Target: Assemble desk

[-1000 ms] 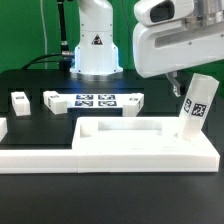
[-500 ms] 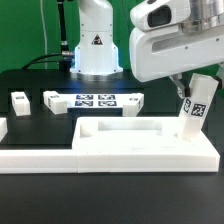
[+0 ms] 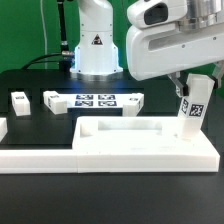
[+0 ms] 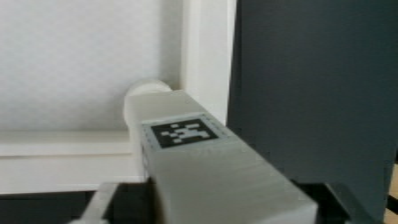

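The white desk tabletop [image 3: 135, 141], with raised rims, lies flat at the front. My gripper [image 3: 188, 92] is closing on a white square-section leg [image 3: 191, 112] with a tag on its side. The leg stands nearly upright, lower end at the tabletop's far corner on the exterior view's right. In the wrist view the leg [image 4: 199, 150] runs from between my dark fingers [image 4: 107, 205] to the inner corner of the tabletop rim [image 4: 206, 50]; my gripper [image 4: 222, 212] shows at the picture's edge. A second leg [image 3: 20, 102] lies on the table at the exterior view's left.
The marker board [image 3: 95, 100] lies flat behind the tabletop. A long low white rail [image 3: 38, 153] runs along the front, against the tabletop. Another white part [image 3: 2, 128] shows at the exterior view's left edge. The robot base [image 3: 96, 45] stands at the back.
My gripper has shifted slightly toward the exterior view's left with the leg. The leg now stands more upright, its lower end still at the tabletop corner.
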`<action>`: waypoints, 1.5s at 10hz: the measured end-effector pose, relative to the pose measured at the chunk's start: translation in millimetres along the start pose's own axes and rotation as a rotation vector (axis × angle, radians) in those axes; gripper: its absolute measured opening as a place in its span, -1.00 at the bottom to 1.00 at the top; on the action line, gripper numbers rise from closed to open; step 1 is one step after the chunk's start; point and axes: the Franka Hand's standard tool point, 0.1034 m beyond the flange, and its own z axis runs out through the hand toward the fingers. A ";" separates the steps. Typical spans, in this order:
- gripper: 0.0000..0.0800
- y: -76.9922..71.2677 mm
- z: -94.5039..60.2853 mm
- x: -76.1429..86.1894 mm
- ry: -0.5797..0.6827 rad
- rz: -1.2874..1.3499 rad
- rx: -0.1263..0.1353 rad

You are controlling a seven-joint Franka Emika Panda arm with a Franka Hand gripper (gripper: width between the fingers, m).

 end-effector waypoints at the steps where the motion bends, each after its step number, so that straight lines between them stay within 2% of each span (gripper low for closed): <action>1: -0.10 0.6 -0.3 0.3 0.001 0.001 0.000; 4: -0.10 1.8 -0.8 1.2 0.007 0.026 0.001; 5: -0.10 8.4 -1.4 2.6 0.052 0.095 0.016; 6: -0.13 16.7 -0.7 -4.7 0.064 0.250 0.028; 8: -0.15 19.4 1.8 -10.6 0.101 0.428 0.049; 9: -0.18 21.7 5.3 -13.0 0.109 0.570 0.091; 11: -0.20 11.9 11.6 -14.6 0.094 0.689 0.093; 14: -0.22 10.7 12.1 -14.5 0.084 0.895 0.115; 15: -0.22 9.7 11.8 -14.0 0.083 1.080 0.143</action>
